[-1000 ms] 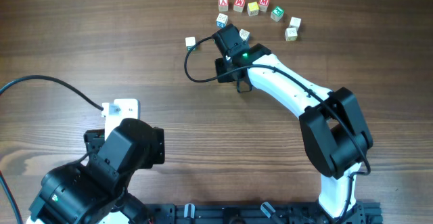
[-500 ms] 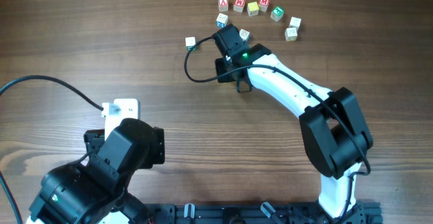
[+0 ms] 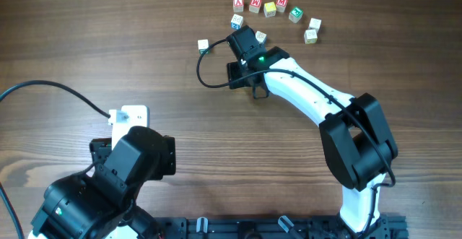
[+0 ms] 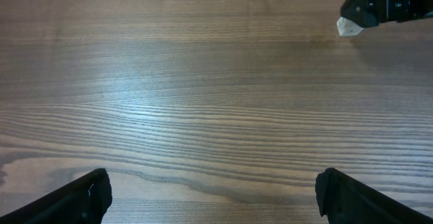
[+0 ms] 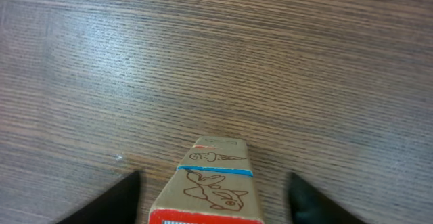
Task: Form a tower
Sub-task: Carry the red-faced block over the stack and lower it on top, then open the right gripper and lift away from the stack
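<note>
The tower [image 5: 211, 190] is found on the desk [image 3: 108, 37] at about 12 o'clock of the overhead view, directly under the right wrist and hidden from above. In the right wrist view it is seen upright between the fingers of the right pincer [image 5: 214, 183], which are spread, with bare wood visible on either side of the stack. The step in hand is judged to be the letting-go of a cube just set on top.

A straight lift is called for next, since a sideways drift could brush the stack.

Loose cubes [image 3: 270, 9] are crowded from 12 to 2 o'clock of the tower, and one cube [image 3: 203, 45] lies between 10 and 11 o'clock, near a cable loop [image 3: 206, 76]. Open room is offered from 6 to 8 o'clock. The left pincer [image 4: 213, 187] is held spread and empty, well apart.
</note>
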{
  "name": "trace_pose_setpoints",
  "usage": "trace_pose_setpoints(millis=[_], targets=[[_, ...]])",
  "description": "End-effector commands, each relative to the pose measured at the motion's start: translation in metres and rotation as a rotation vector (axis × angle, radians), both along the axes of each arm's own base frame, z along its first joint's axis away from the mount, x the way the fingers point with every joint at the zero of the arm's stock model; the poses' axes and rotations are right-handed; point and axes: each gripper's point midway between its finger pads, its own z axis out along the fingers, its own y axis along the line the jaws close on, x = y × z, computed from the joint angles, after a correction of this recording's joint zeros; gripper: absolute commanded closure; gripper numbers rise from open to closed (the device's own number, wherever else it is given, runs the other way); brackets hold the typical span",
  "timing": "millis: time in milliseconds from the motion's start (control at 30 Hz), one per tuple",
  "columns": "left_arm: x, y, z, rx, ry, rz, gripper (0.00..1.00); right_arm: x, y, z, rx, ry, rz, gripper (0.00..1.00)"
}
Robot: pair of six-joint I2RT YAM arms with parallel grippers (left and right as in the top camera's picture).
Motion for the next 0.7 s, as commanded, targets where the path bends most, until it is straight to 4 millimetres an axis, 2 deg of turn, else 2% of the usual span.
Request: trace_pose_setpoints(millis=[0, 67, 400, 467, 567, 667], targets=[[0.0, 0.001, 0.001, 0.003, -0.005, -0.003, 0.0, -0.002, -0.002, -0.01, -0.009, 0.019, -0.004, 0.15], [0.0, 0.001, 0.001, 0.003, -0.005, -0.003, 0.0, -0.002, -0.002, -0.01, -0.009, 0.019, -0.004, 0.06], [0.0, 0.001, 0.001, 0.003, -0.005, -0.003, 0.0, -0.011, -0.001, -0.013, 0.006, 0.067, -0.019, 0.04], [0.0, 0.001, 0.001, 0.003, -0.005, -0.003, 0.0, -0.009, 0.001, -0.003, 0.011, 0.072, -0.016, 0.04], [0.0, 0.001, 0.001, 0.003, -0.005, -0.003, 0.0, 0.004, 0.002, 0.035, -0.025, 0.037, 0.0, 0.01], [0.0, 0.001, 0.001, 0.003, -0.005, -0.003, 0.0, 0.0, 0.012, 0.047, -0.012, 0.049, 0.122, 0.01]])
